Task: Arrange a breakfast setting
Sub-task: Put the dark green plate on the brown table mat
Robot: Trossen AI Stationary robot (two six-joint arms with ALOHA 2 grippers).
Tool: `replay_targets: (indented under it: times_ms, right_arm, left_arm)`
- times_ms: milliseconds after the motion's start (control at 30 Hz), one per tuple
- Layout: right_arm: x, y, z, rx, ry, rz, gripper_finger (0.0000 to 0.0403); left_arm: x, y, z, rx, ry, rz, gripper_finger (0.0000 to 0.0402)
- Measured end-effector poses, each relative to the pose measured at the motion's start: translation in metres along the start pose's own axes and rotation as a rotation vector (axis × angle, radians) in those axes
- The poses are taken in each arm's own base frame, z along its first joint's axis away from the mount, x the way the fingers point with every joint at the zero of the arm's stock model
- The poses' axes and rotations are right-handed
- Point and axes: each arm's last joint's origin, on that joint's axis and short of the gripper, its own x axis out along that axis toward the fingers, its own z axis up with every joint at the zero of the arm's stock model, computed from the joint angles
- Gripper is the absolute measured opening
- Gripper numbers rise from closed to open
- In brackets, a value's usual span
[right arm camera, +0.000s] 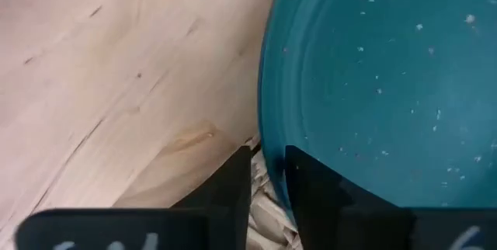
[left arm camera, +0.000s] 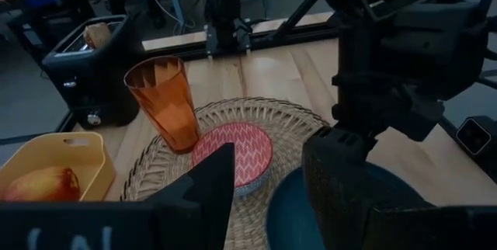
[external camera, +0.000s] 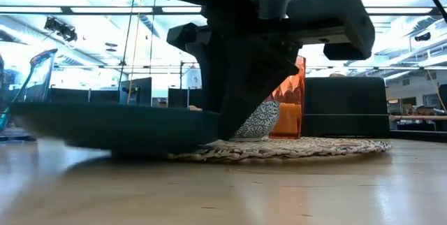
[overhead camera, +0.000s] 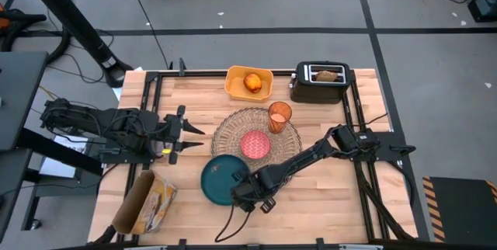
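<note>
Right claw clamps teal plate rim, plate lying nearly flat.

Heads up, your right claw covers the near edge of the dark teal plate from above, and in the low view its bulk blocks most of the pink bowl and half the orange cup. The toast slice is mostly sunk in the toaster. Can't make out any spoon.
</note>
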Motion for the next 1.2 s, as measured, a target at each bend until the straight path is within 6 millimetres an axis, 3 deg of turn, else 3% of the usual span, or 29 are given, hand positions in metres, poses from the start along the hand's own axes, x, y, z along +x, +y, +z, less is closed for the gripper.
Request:
replay_targets:
  times_ms: [233,333,900,1200]
  right_arm:
    - [0.0,-0.001,0.002,-0.004,-0.021,-0.009,0.0022]
    - [-0.001,0.0,0.002,-0.006,-0.012,-0.016,0.0013]
    - [-0.002,-0.002,-0.002,0.097,0.03,-0.057,0.0037]
    - [-0.002,0.0,0.0,0.126,0.016,-0.057,0.0085]
  left_arm:
    - [0.0,0.0,-0.001,-0.001,0.007,0.0,0.016]
    - [0.0,0.0,-0.001,0.0,0.013,-0.001,0.016]
    - [0.0,0.0,-0.002,-0.008,0.017,-0.001,0.016]
    - [-0.018,0.005,0.024,-0.086,0.032,-0.001,0.016]
